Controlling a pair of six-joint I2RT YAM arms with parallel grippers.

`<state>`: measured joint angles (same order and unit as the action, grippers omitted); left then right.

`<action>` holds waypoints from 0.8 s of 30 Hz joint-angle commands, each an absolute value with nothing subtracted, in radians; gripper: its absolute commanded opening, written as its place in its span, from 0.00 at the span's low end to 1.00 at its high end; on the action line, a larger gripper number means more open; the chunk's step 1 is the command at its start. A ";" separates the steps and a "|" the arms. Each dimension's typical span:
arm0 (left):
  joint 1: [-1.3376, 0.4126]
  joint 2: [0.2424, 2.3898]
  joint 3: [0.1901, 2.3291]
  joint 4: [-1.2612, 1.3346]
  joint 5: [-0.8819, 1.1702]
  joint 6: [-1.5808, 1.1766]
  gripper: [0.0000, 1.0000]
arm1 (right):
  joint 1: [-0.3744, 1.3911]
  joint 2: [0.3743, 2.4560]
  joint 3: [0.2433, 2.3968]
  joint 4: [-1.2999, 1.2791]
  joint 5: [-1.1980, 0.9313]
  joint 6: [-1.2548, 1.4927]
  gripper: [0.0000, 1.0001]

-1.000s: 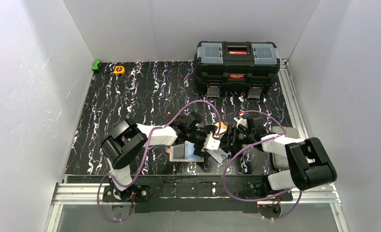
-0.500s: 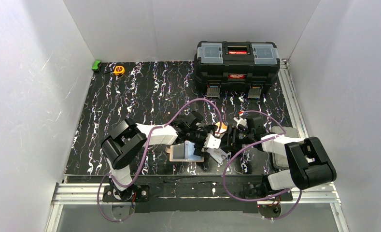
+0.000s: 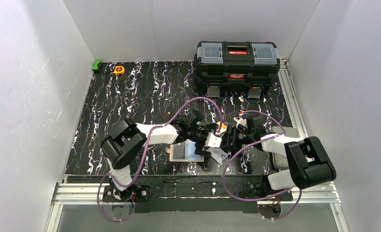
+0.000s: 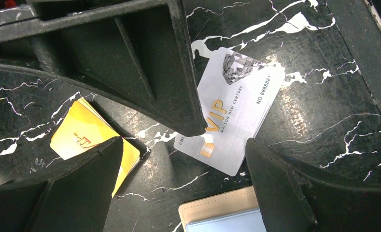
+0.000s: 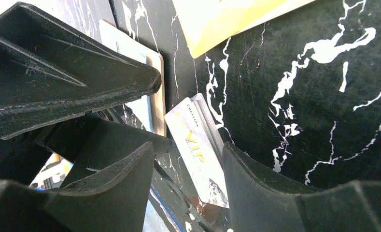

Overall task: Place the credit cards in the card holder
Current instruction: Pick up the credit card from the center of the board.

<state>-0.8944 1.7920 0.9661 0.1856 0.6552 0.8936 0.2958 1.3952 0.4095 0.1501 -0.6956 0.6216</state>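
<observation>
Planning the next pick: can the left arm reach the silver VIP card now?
Probably yes: the open left gripper straddles the silver card, which lies flat, though the right gripper crowds the same card.

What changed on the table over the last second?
Very little. The left gripper, wide open, edged slightly away from the arm bases above the silver VIP card. Nothing was grabbed or let go. The right gripper, the yellow card, the card holder and the black toolbox stayed put.
</observation>
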 commanded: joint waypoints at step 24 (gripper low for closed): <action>-0.899 1.821 1.002 0.182 0.672 0.922 0.98 | 0.296 1.417 0.416 0.123 -0.669 0.596 0.59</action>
<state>-0.8948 1.8236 0.9661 0.1822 0.6556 0.9237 0.2955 1.3968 0.4095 0.1497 -0.6952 0.6212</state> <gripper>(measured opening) 0.981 0.596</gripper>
